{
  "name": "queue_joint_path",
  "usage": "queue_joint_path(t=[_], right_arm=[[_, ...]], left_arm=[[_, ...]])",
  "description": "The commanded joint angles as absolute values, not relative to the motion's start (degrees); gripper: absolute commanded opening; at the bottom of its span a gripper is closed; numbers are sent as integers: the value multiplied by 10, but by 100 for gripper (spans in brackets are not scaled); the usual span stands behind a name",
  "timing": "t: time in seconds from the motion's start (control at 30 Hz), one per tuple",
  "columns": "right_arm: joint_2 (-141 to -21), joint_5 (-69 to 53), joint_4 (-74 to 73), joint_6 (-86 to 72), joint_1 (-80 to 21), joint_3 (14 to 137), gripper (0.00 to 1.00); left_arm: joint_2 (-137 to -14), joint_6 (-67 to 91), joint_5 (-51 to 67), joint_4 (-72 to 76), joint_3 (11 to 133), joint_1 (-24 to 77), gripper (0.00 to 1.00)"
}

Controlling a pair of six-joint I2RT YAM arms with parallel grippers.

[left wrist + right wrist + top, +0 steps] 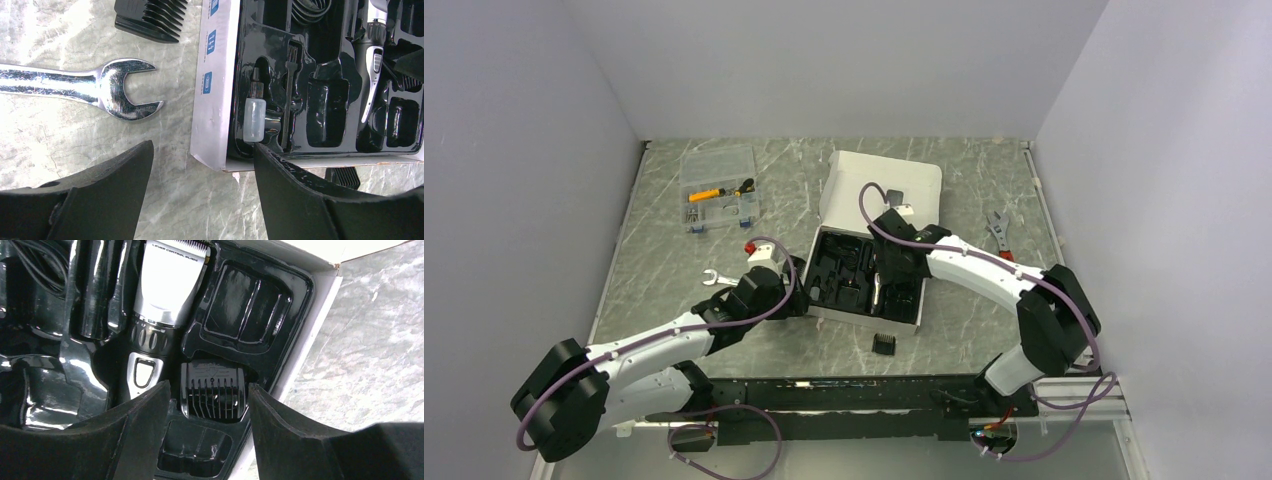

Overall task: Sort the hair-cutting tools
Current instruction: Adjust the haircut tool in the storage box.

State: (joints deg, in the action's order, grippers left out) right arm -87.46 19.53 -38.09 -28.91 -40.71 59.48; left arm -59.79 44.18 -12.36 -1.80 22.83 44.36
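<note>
My right claw (209, 386) stands open astride the ribbed black plastic comb (214, 396), apparently seated in the glossy black tray (300, 295); left claw (202, 145) open, empty.

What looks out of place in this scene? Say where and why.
One comb attachment lies loose on the table in front of the kit box; a second comb attachment lies outside it near the silver wrench. Both belong in the tray, where moulded slots sit unfilled. The wrench looks foreign to a hair kit.

Bare table (804, 155) at far edge, open lid (884, 185) behind box (212, 100), wrench (716, 278) left, comb attachment (884, 343) in front
</note>
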Motion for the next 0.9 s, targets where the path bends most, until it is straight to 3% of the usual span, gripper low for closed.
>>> queue_joint_path(t=[0.0,0.4,0.87], right_arm=[[-884,203,-379,-279,-409,590,61],[-881,189,-360,-278,-401,564,58],[-812,182,-360,-247,-400,568,31]], left_arm=[[-596,434,-125,-17,230,446,79],[-604,433,-123,-18,237,446,78],[-601,437,-123,-18,234,446,78]])
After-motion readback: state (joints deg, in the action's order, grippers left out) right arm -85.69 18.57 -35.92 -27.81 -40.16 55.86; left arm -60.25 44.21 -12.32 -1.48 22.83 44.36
